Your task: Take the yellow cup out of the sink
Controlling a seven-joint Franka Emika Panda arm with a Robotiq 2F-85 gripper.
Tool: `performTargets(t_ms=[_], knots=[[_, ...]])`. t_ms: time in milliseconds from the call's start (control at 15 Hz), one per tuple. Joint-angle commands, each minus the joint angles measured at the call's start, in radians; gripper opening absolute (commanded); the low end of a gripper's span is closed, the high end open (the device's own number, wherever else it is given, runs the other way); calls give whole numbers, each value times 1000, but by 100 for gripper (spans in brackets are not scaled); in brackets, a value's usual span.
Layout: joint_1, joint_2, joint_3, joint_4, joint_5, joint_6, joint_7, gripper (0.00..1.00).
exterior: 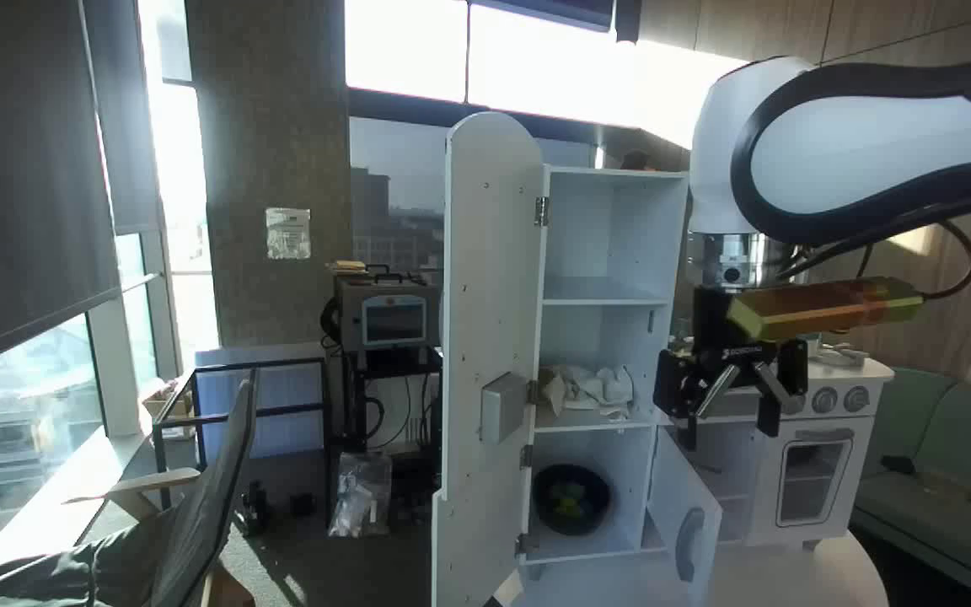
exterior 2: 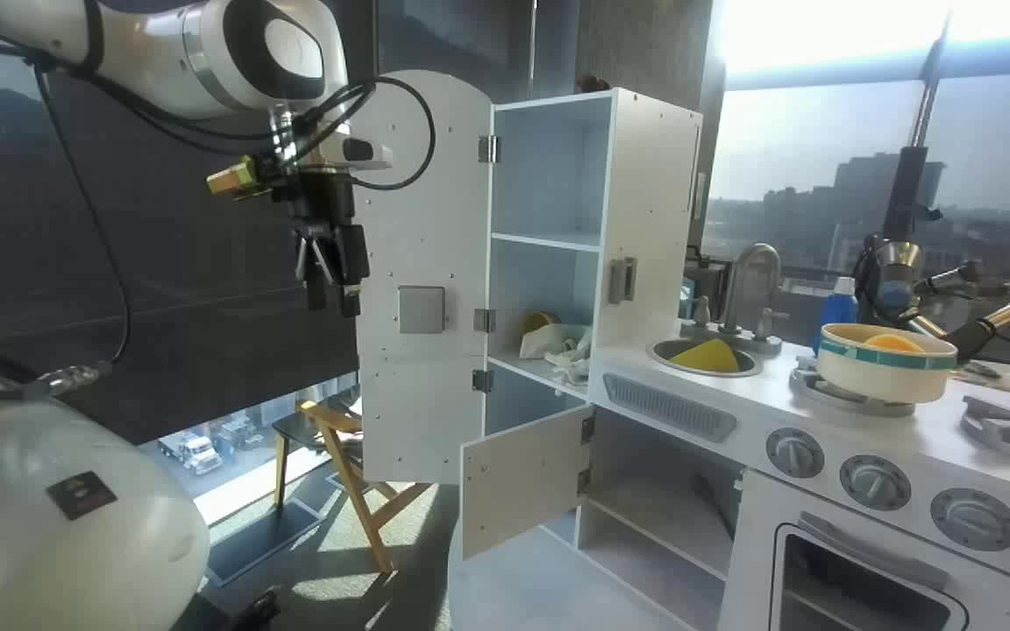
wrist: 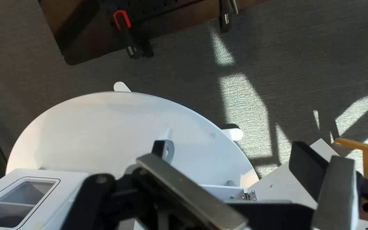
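The yellow cup [exterior 2: 705, 357] lies tilted in the round sink [exterior 2: 661, 350] of the white toy kitchen, in an exterior view. Part of it is below the rim. My gripper [exterior: 728, 423] hangs pointing down, and it also shows in the other exterior picture [exterior 2: 334, 302], in front of the tall cabinet's open door and well away from the sink. In the wrist view the gripper's fingers [wrist: 232, 156] are wide apart with nothing between them. The cup and sink are out of view in the wrist view and hidden in an exterior view behind the gripper and cabinet.
A grey faucet [exterior 2: 755, 285] rises behind the sink. A cream pot [exterior 2: 886, 372] stands on a burner beside it. The tall cabinet's door [exterior 2: 422, 263] and the small lower door [exterior 2: 527, 482] stand open. A white cloth [exterior: 591, 388] lies on a shelf above a black bowl [exterior: 570, 497].
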Motion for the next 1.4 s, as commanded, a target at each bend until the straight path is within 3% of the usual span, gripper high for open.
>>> performTargets(t_ms=[0,667,1000,1333], knots=[[10,2,-7,6,-5,-2,5,100],[9,-1,-7,16,-5,-2,5,100],[57,54,-3,-65,125,162,-9,100],[38,161,6,-82,86,401,12,100]])
